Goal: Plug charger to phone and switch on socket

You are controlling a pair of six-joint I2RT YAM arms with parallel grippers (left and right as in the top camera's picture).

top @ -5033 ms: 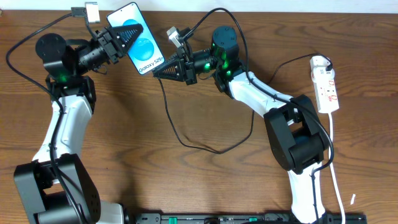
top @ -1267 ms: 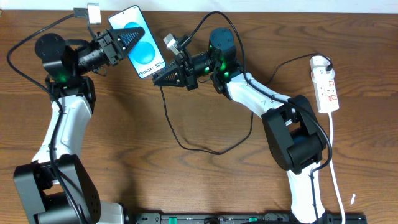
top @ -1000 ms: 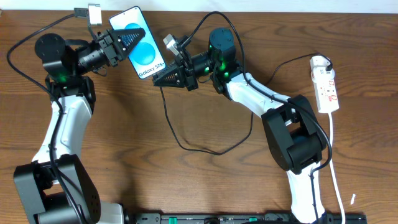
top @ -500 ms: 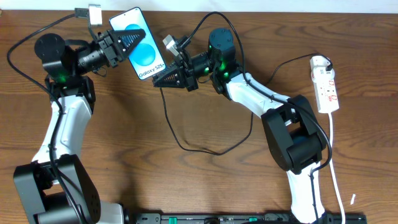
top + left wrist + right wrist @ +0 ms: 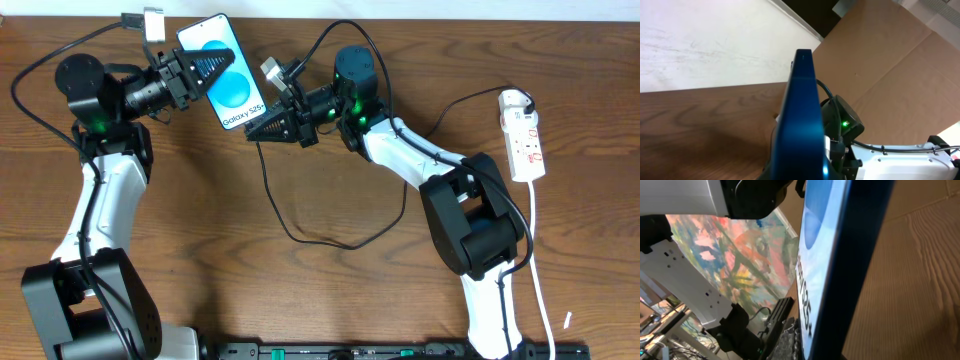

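My left gripper is shut on the phone and holds it off the table at the back left, blue screen up. In the left wrist view the phone stands edge-on. My right gripper is shut at the phone's lower end. The charger comes out from under it as a thin black cable looping over the table. Its plug tip is hidden. The right wrist view shows the phone very close. The white socket lies at the far right.
The charger's loop runs down to the table's middle and back up under the right arm. The socket's white cord trails towards the front edge. The small white thing at the back left is the camera on my left gripper. Cardboard panels stand behind the table.
Over the last seconds my right gripper has crept left against the phone's lower end. The phone has shifted only slightly in the left gripper.
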